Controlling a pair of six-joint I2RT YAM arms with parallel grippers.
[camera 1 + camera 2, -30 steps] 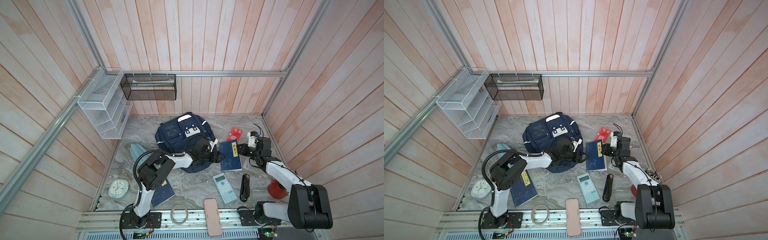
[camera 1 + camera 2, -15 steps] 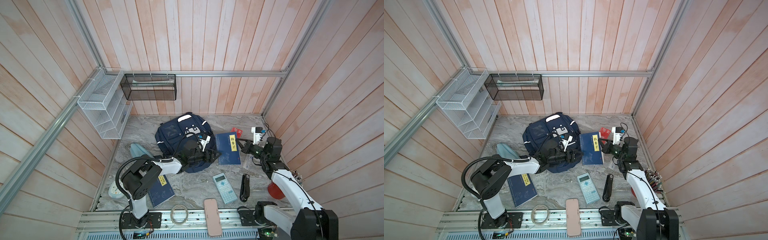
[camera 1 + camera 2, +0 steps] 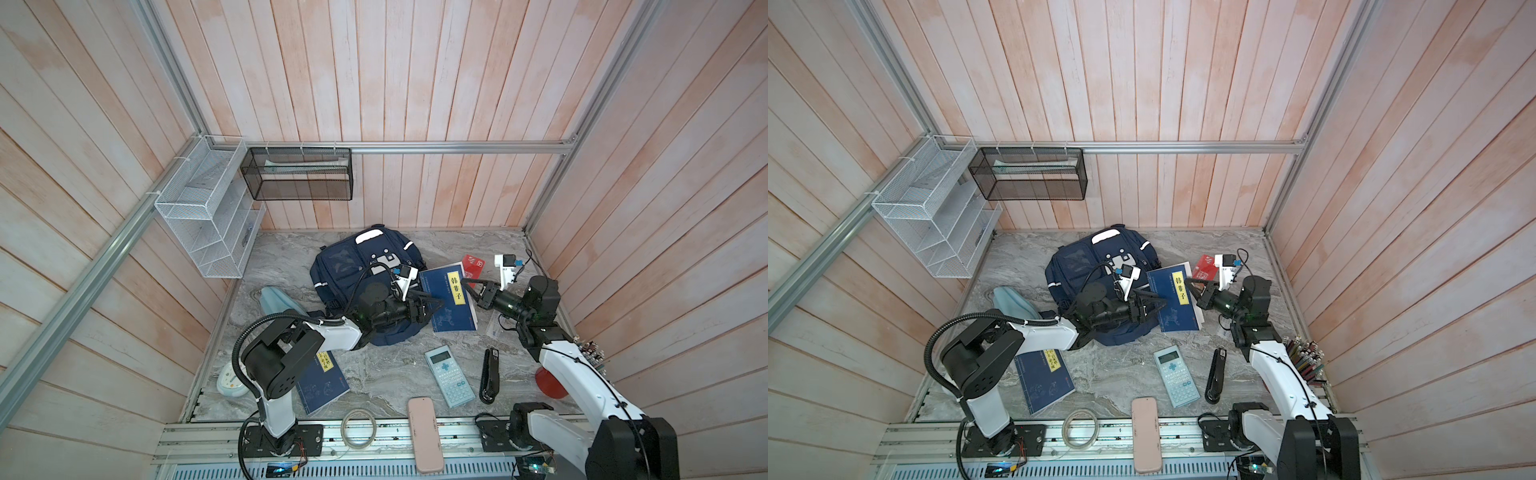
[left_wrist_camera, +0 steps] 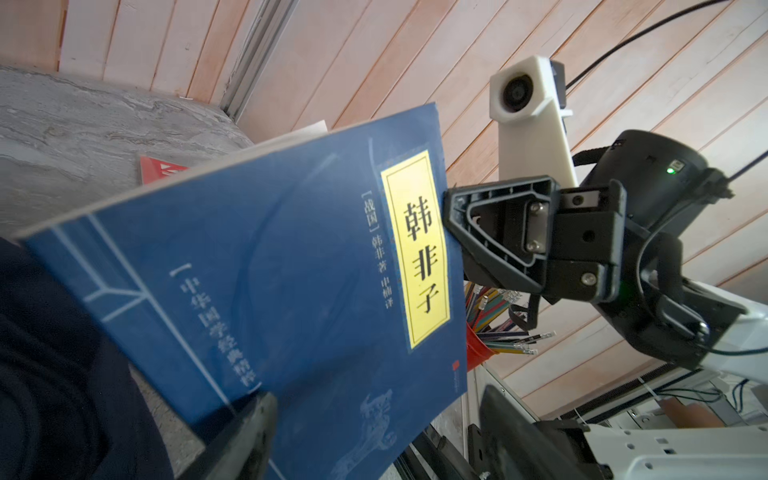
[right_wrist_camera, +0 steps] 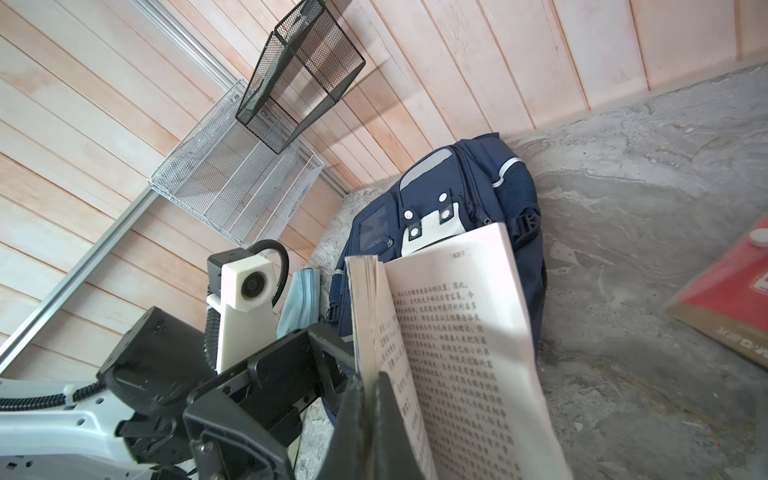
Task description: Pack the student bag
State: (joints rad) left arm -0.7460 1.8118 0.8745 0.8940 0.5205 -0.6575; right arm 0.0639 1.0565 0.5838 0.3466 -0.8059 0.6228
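Here, in both top views, the student bag (image 3: 338, 268) lies on the marble table (image 3: 374, 374) just below the centre of the frame, white-patched front upward, its lower end hidden under the left arm (image 3: 332, 332). We mark the left gripper (image 3: 432, 310) at centre frame, just right of the bag: its jaws stand wide apart, at the left edge of the blue book (image 3: 451, 307) — whether either of its fingers (image 4: 249, 432) touches the cover we cannot tell. The right gripper (image 3: 465, 284) reaches in from the right of the frame and is clamped narrowly on the book's right edge, beside the yellow title strip. We see that pinch from the left wrist view, where the book (image 4: 249, 257) hangs tilted above the table, and from the right wrist view, where its pages (image 5: 449, 332) fan open and the bag (image 5: 478, 183) lies behind them.

Around this group we note loose items. Left of the bag lies a light-blue pouch (image 3: 274, 301); right of the book's upper corner, a red booklet (image 3: 473, 266). Across the lower part of the frame, from left to right — a round clock (image 3: 230, 381), a second blue book (image 3: 324, 384), a tape ring (image 3: 358, 429), a pink case (image 3: 424, 436), a calculator (image 3: 449, 376) and a black stapler (image 3: 489, 376). A red cup of pencils (image 3: 545, 383) stands at the right edge. On the walls at upper left hang a white wire rack (image 3: 203, 216) and a black mesh basket (image 3: 297, 174).
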